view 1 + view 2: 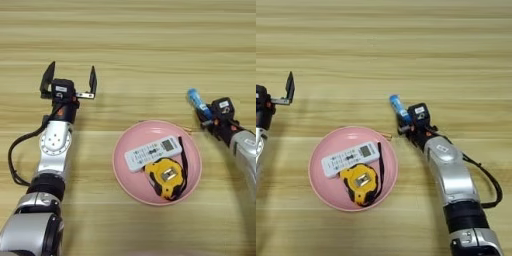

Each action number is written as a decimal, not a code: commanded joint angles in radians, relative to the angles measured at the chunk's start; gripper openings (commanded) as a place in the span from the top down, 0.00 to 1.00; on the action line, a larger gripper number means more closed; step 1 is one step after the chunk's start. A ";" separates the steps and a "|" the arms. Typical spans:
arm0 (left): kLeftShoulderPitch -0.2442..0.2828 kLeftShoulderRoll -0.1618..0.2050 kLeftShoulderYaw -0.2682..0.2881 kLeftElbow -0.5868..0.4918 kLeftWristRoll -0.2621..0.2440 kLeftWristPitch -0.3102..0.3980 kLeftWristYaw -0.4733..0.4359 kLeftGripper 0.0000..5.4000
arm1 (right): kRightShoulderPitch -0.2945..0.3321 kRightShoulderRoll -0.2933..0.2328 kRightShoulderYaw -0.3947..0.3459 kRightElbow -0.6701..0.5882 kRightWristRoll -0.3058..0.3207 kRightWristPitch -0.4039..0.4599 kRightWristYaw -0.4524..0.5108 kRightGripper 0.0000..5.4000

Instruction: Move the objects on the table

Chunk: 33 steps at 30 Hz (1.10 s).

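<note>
A slim white remote [152, 151] with a grey screen lies across the pink round plate [125, 175]. Just in front of it in the same plate sits the yellow-black tape measure [167, 176]. To the right of the plate my right gripper [405, 119] is shut on the small blue-and-white tube [399, 108], whose blue end points up and away from me. At the left of the table [150, 60] my left gripper [70, 77] stands open, nothing between its fingers, well apart from the plate.
The left arm [52, 150] runs along the left side with a black cable looping beside it. The right arm [453, 185] reaches in from the lower right. Bare wood lies beyond both grippers.
</note>
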 commanded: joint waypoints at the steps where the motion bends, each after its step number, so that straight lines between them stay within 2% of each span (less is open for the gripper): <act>1: -0.007 0.000 -0.002 0.007 0.009 -0.004 0.007 0.00 | -0.007 -0.007 -0.014 -0.068 0.029 -0.069 0.030 0.74; 11: -0.004 -0.002 -0.004 0.002 0.011 -0.005 0.011 0.00 | 0.024 -0.040 0.018 -0.189 0.072 -0.121 0.155 0.74; 14: -0.004 -0.002 -0.004 0.002 0.011 -0.005 0.012 0.00 | 0.048 -0.063 0.053 -0.230 0.087 -0.137 0.231 0.74; 18: -0.005 -0.002 -0.004 0.002 0.011 -0.005 0.012 0.00 | 0.100 -0.109 0.125 -0.273 0.077 -0.146 0.332 0.74; 21: -0.004 -0.002 -0.003 0.001 0.010 -0.004 0.012 0.00 | 0.126 -0.136 0.154 -0.260 0.067 -0.147 0.373 0.74; 27: -0.006 -0.001 -0.004 0.007 0.010 -0.004 0.011 0.00 | 0.179 -0.165 0.161 -0.254 0.120 -0.134 0.454 0.74; 33: -0.009 0.000 -0.004 0.011 0.010 -0.004 0.010 0.00 | 0.207 -0.190 0.174 -0.238 0.123 -0.142 0.505 0.74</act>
